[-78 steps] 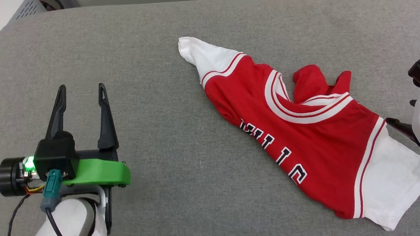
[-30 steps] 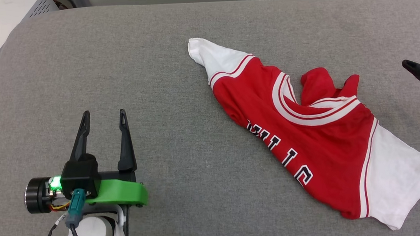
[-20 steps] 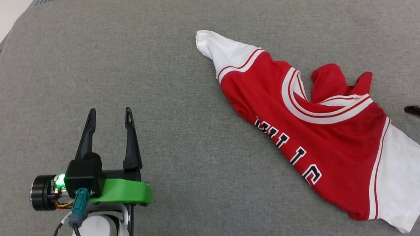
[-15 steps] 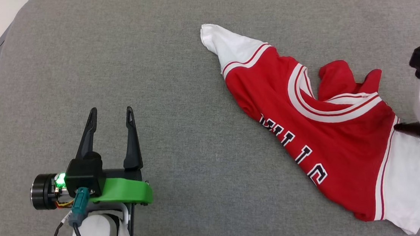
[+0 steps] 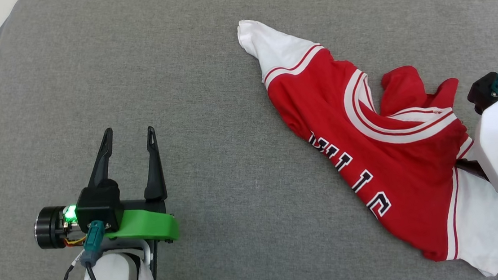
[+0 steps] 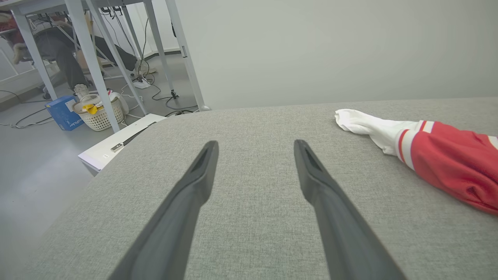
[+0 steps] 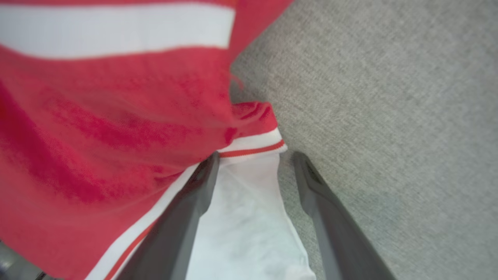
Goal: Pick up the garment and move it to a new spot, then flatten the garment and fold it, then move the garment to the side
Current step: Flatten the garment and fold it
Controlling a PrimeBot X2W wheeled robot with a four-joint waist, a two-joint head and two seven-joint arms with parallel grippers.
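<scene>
The garment (image 5: pixel 367 147), a red jersey with white sleeves and black lettering, lies crumpled on the right half of the grey padded surface (image 5: pixel 207 71). My right gripper (image 5: pixel 470 168) is down at its right sleeve, mostly hidden behind its white bracket. In the right wrist view the right gripper (image 7: pixel 255 155) stands open, its fingers straddling the white sleeve (image 7: pixel 241 217) just below the striped trim. My left gripper (image 5: pixel 129 132) hovers open and empty over bare surface at the lower left, far from the jersey. In the left wrist view the left gripper (image 6: pixel 255 144) points past the garment's far sleeve (image 6: pixel 369 124).
The surface's left edge drops to the floor, where a white flat unit (image 6: pixel 116 144) lies. Table legs (image 6: pixel 93 58), a blue box (image 6: pixel 64 112) and a basket (image 6: pixel 97 114) stand further off. A pale wall (image 6: pixel 330 46) rises behind the surface.
The head camera has shifted, so the whole picture slid. My right gripper came in from the right edge and down over the white sleeve. The left gripper sank a little and stayed open.
</scene>
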